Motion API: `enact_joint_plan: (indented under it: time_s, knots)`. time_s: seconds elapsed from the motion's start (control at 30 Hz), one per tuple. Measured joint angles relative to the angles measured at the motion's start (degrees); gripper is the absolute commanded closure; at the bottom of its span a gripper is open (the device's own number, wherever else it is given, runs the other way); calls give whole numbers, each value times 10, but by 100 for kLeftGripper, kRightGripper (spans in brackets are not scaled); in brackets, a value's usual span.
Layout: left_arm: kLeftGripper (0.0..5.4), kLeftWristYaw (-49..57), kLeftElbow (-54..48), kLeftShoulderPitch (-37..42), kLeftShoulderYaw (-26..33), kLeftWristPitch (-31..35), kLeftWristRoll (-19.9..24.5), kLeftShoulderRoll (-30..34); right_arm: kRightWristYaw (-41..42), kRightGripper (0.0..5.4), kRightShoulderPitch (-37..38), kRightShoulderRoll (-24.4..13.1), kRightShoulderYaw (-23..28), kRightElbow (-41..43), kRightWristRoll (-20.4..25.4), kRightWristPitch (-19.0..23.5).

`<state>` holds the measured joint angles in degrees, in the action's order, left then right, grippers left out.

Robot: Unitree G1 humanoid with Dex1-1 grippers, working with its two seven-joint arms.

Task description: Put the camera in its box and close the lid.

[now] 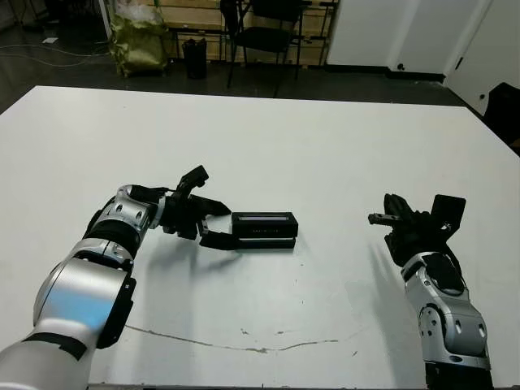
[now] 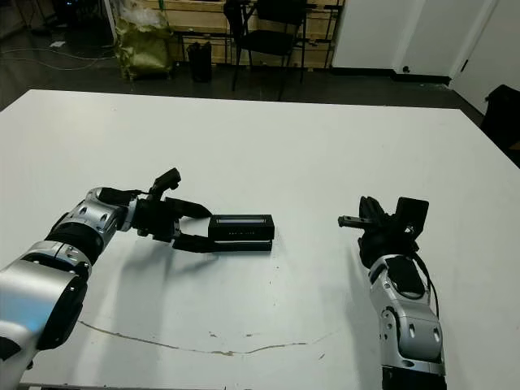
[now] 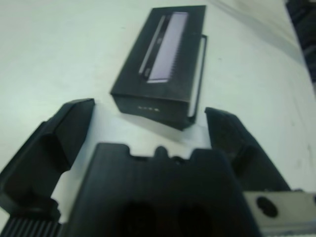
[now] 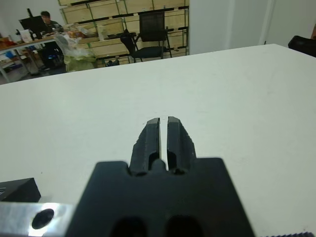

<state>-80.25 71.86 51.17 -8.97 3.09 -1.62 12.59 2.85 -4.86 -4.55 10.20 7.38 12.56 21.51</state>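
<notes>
The lid (image 1: 264, 219), flat and black with a greyish strip on top, lies on the black box (image 1: 266, 242) near the table's middle. In the left wrist view the lid (image 3: 163, 59) sits slightly askew, and a white edge of the box (image 3: 199, 74) shows along one side. The camera is out of view. My left gripper (image 1: 218, 225) is open at the box's left end, its fingertips just short of it or barely touching. My right gripper (image 1: 372, 218) hovers over bare table far to the right, shut on nothing, as the right wrist view shows (image 4: 163, 121).
The white table (image 1: 325, 146) spreads wide around the box, with a thin dark crack line (image 1: 244, 345) near its front edge. Beyond the far edge stand a chair (image 1: 264, 32) and a yellow-green bag (image 1: 136, 41). A person (image 4: 47, 19) sits far off.
</notes>
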Motion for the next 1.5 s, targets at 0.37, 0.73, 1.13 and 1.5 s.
enact_joint_plan:
  time_s: [0.37,0.73,1.13,1.5]
  knots:
    - [1,-17,7,-9,10,-56,0,-7,-1,540,0,2,2,1,3,0]
    - [1,45,10,-17,23,-65,1,-22,-2,540,0,0,0,-1,1,2]
    - [1,52,13,-17,36,-48,6,-24,-2,540,0,-1,0,1,-3,11]
    - [1,41,13,-14,41,-23,7,-24,-1,540,0,-1,2,-2,-2,11]
